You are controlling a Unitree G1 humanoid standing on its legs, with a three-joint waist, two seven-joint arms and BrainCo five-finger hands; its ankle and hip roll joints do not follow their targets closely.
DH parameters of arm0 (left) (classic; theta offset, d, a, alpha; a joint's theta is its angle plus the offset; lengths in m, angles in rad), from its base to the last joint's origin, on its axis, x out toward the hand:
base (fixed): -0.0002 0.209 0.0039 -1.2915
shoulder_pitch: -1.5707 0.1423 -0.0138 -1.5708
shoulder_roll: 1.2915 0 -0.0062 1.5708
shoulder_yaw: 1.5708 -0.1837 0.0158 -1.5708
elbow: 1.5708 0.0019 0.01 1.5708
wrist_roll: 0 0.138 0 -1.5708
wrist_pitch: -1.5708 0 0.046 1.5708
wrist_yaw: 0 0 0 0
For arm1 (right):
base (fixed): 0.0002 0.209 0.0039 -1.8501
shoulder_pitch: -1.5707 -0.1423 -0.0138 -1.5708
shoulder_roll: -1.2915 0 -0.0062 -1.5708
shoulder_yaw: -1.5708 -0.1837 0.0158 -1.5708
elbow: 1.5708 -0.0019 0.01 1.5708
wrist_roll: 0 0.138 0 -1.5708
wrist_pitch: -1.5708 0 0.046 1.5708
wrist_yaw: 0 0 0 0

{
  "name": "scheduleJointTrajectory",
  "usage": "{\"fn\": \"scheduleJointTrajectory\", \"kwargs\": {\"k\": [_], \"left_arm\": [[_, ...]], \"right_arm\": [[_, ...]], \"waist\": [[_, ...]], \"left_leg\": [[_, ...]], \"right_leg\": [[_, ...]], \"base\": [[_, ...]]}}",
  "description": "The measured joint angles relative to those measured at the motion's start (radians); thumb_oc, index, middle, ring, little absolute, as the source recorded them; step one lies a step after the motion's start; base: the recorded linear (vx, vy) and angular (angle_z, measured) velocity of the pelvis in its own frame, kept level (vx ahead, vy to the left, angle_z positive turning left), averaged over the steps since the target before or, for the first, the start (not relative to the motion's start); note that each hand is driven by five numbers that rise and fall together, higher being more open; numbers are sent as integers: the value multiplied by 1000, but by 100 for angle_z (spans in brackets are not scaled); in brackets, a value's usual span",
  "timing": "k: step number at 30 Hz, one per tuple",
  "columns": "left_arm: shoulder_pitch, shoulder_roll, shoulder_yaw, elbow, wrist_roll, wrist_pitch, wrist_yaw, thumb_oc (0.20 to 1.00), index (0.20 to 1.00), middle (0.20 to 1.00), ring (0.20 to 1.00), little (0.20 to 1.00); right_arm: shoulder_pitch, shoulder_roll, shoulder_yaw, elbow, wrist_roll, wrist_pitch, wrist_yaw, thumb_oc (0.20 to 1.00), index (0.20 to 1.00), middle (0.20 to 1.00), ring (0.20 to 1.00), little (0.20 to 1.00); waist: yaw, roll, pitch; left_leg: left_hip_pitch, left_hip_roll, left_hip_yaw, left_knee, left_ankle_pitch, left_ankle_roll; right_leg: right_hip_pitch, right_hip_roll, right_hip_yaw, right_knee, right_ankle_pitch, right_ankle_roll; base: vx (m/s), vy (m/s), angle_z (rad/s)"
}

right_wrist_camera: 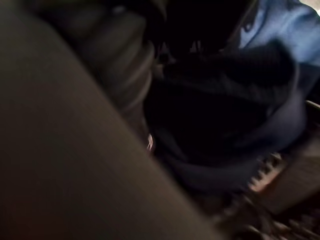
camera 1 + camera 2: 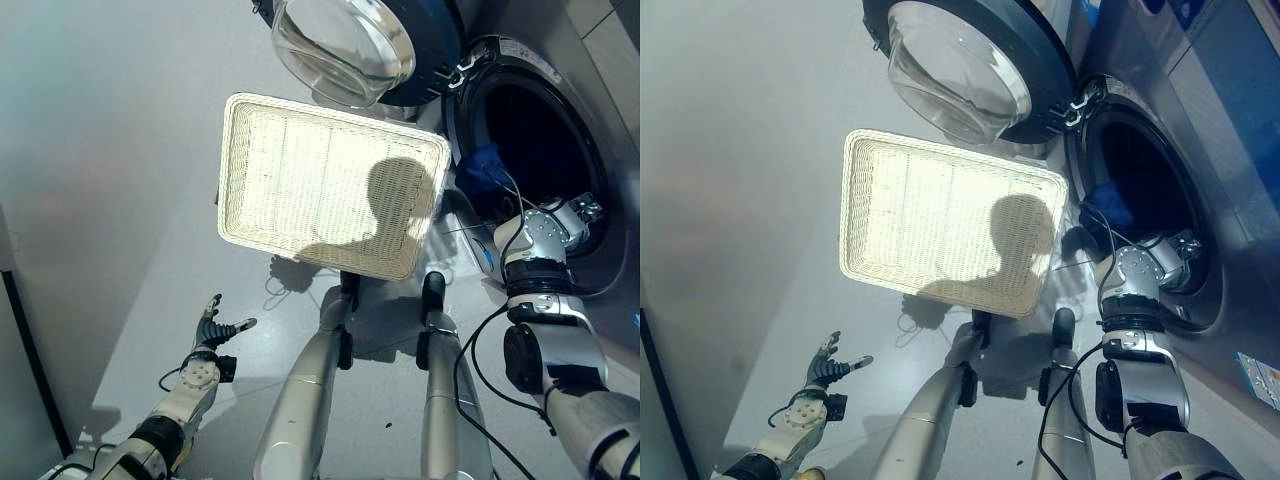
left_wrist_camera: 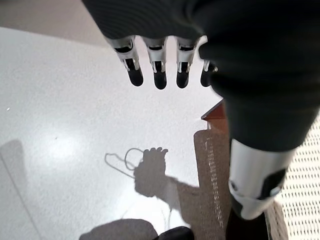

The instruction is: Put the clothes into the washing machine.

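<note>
Loading stage, viewed from the head. The right arm reaches into the washing machine (image 2: 560, 130) opening, its right hand (image 2: 1175, 250) at the drum mouth beside blue clothes (image 2: 482, 165) lying just inside — whether its fingers clasp the cloth cannot be told. The door (image 2: 970, 60) stands swung wide so the opening is clear. The white wicker basket (image 2: 240, 170) sits raised above the floor before the machine. The left hand (image 2: 215, 330) hangs low over the floor — fingers spread, holding nothing
</note>
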Motion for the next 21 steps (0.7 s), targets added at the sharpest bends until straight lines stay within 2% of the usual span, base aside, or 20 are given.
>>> {"fn": "scheduleJointTrajectory", "kwargs": {"k": [2, 4, 6, 7, 8, 10, 12, 17, 19, 21], "left_arm": [[3, -10, 0, 0, 1, 12, -1, 1000, 1000, 1000, 1000, 1000], [3, -17, -2, 2, 1, 27, -3, 1000, 1000, 1000, 1000, 1000], [4, -22, -13, 5, 1, 31, -2, 1000, 1000, 1000, 1000, 1000], [4, -26, -14, 5, 1, 31, -1, 1000, 1000, 1000, 1000, 1000], [3, -29, -26, -2, 1, 32, 1, 1000, 1000, 1000, 1000, 1000], [3, -33, -32, -4, 1, 31, 3, 1000, 1000, 1000, 1000, 1000], [3, -42, -32, -3, 1, 31, 10, 1000, 1000, 1000, 1000, 1000], [1, -50, -38, -8, 0, 28, 23, 1000, 1000, 1000, 1000, 1000], [1, -51, -40, -14, 0, 29, 23, 1000, 1000, 1000, 1000, 1000], [1, -49, -38, -14, -1, 31, 23, 1000, 1000, 1000, 1000, 1000]], "right_arm": [[8, 2, 2, 20, 0, 83, 69, 1000, 1000, 1000, 1000, 1000], [7, 0, 6, 91, 0, 203, 179, 1000, 1000, 1000, 1000, 1000], [4, -12, 15, 175, -1, 349, 303, 1000, 1000, 1000, 1000, 1000], [4, -16, 22, 196, -1, 390, 344, 1000, 1000, 1000, 1000, 1000], [4, -41, 56, 248, -2, 461, 406, 1000, 1000, 1000, 1000, 1000], [3, -74, 94, 296, -2, 519, 454, 1000, 1000, 1000, 1000, 1000], [-6, -77, 107, 300, -3, 526, 508, 1000, 1000, 1000, 1000, 1000], [-15, -51, 120, 307, -2, 379, 698, 1000, 1000, 1000, 1000, 1000], [-23, -51, 120, 320, -9, 337, 713, 1000, 1000, 1000, 1000, 1000], [-24, -51, 119, 330, -49, 321, 709, 1000, 1000, 1000, 1000, 1000]], "waist": [[-5, 0, 0], [-17, 0, 0], [-26, -1, 0], [-27, -1, 0], [-27, -1, 0], [-27, 0, 0], [-27, 0, 0], [-23, 5, 2], [-22, 7, 3], [-23, 7, 3]], "left_leg": [[1, 3, -1, 4, -1, -2], [0, 7, -2, 7, -3, -5], [0, 13, -2, 9, -2, -7], [-2, 16, -2, 9, -2, -9], [-8, 18, -1, 9, 0, -11], [-23, 21, -1, 9, 2, -14], [-41, 28, 0, 9, 4, -17], [-54, 30, 0, -1, 3, -19], [-54, 28, 0, -3, 6, -15], [-54, 29, 0, -6, 6, -14]], "right_leg": [[-1, 2, 0, 2, 1, -2], [0, 7, -2, 4, 3, -6], [1, 14, 0, -3, 7, -11], [0, 16, 1, -8, 8, -12], [-6, 19, -1, -13, 14, -15], [-19, 24, -1, -22, 23, -18], [-33, 32, -1, -37, 35, -23], [-45, 35, -2, -43, 45, -23], [-45, 32, -2, -44, 44, -21], [-45, 29, -2, -46, 42, -19]], "base": [[29, -75, -3], [11, -68, -1], [-10, -46, -9], [-26, -18, -16], [-50, -1, -13], [-18, 24, -10], [-17, 28, -10], [-30, 61, -1], [-31, 68, 1], [-37, 55, 1]]}}
